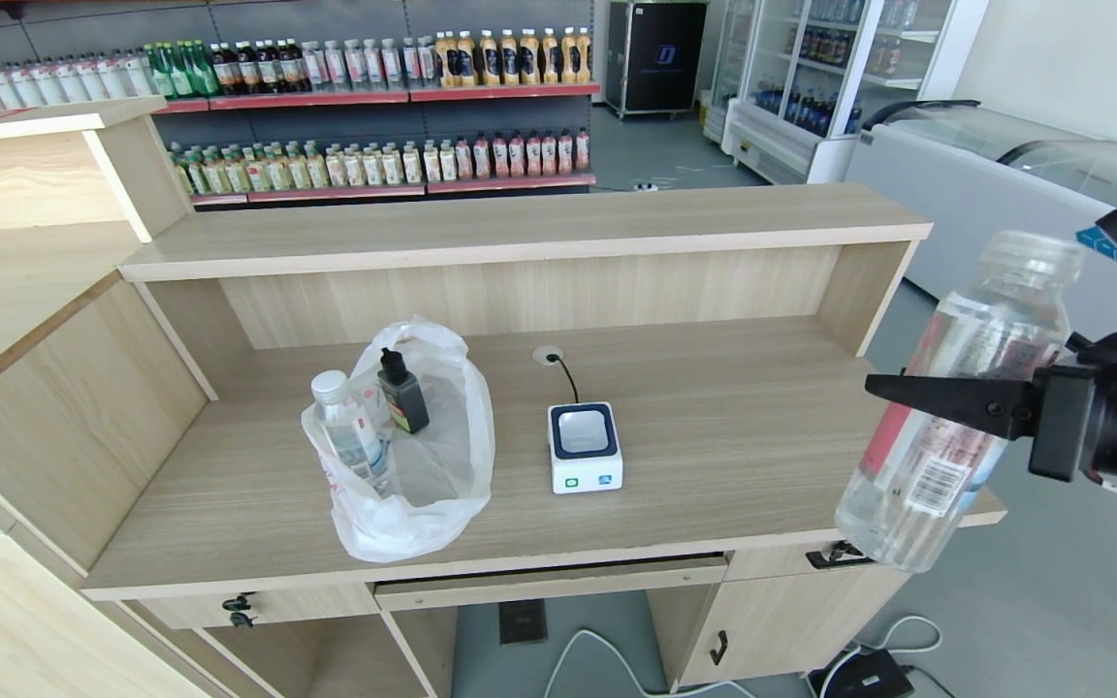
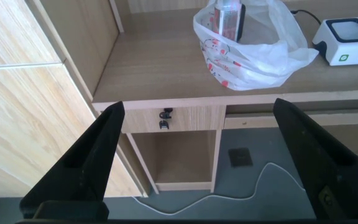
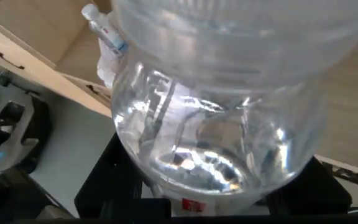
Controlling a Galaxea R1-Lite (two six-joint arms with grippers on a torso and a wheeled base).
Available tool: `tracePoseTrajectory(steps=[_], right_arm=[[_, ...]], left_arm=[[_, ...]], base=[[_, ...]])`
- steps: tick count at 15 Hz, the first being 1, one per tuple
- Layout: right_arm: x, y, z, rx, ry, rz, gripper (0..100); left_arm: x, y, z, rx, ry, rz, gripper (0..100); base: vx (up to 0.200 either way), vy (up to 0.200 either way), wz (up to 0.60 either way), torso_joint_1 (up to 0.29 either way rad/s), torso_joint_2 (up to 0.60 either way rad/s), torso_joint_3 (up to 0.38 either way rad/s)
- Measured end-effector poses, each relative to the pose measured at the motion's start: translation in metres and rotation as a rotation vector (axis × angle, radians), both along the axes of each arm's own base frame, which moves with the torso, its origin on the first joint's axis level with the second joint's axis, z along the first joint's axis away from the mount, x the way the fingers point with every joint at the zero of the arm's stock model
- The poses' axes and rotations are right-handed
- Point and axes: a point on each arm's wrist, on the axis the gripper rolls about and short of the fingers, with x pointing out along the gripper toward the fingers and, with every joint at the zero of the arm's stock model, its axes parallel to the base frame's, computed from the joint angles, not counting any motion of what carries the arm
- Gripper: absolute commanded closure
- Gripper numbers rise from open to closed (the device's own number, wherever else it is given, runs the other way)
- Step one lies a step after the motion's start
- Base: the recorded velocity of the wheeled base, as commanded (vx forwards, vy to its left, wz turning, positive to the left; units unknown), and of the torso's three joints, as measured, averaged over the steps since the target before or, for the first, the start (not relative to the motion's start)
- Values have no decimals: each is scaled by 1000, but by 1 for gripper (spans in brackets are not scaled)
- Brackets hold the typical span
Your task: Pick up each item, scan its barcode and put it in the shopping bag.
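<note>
My right gripper (image 1: 990,402) is shut on a clear water bottle (image 1: 966,397) with a red and white label, held tilted in the air off the counter's right end. The bottle (image 3: 219,118) sits close in the right wrist view. The white barcode scanner (image 1: 585,447) with a dark top window rests mid-counter. The white plastic shopping bag (image 1: 423,465) stands open left of it, holding a small water bottle (image 1: 350,431) and a dark bottle (image 1: 401,393). My left gripper (image 2: 197,168) is open, in front of the counter's left side, higher than the counter top.
The wooden counter (image 1: 714,427) has a raised back ledge and side walls. A cable (image 1: 566,378) runs from the scanner to a hole in the top. Drawers and a cupboard door sit under the front edge. Drink shelves and freezers stand behind.
</note>
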Motion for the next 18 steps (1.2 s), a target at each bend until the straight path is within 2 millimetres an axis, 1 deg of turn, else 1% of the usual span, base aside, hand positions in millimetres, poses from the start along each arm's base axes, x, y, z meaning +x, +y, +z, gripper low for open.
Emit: tracePoseTrajectory(steps=[1, 2, 4, 6, 8, 10, 11, 15, 16, 18], right_arm=[[12, -13, -4, -89, -57, -62, 100], [25, -26, -6, -143, -107, -127, 100], [50, -51, -1, -178, -257, -262, 100], [66, -70, -5, -227, -314, -368, 100], [75, -82, -11, -311, -322, -498, 100], [80, -87, -16, -381, -316, -575, 100], [82, -89, -17, -400, -321, -581, 100], [89, -90, -17, -455, -337, -570, 100], [90, -88, -14, -460, -361, -568, 100], [93, -83, -14, -474, -385, -543, 100]], left_arm=[[0, 0, 0, 0, 0, 0, 0], [0, 0, 0, 0, 0, 0, 0], [0, 0, 0, 0, 0, 0, 0], [0, 0, 0, 0, -1, 0, 0], [0, 0, 0, 0, 0, 0, 0], [0, 0, 0, 0, 0, 0, 0], [0, 0, 0, 0, 0, 0, 0], [0, 0, 0, 0, 0, -1, 0], [0, 0, 0, 0, 0, 0, 0], [0, 0, 0, 0, 0, -1, 0]], base=[[0, 0, 0, 0, 0, 0], [0, 0, 0, 0, 0, 0], [0, 0, 0, 0, 0, 0], [0, 0, 0, 0, 0, 0], [0, 0, 0, 0, 0, 0], [0, 0, 0, 0, 0, 0], [0, 0, 0, 0, 0, 0], [0, 0, 600, -1, 0, 2], [0, 0, 600, 2, 2, 2], [0, 0, 600, 5, 5, 2]])
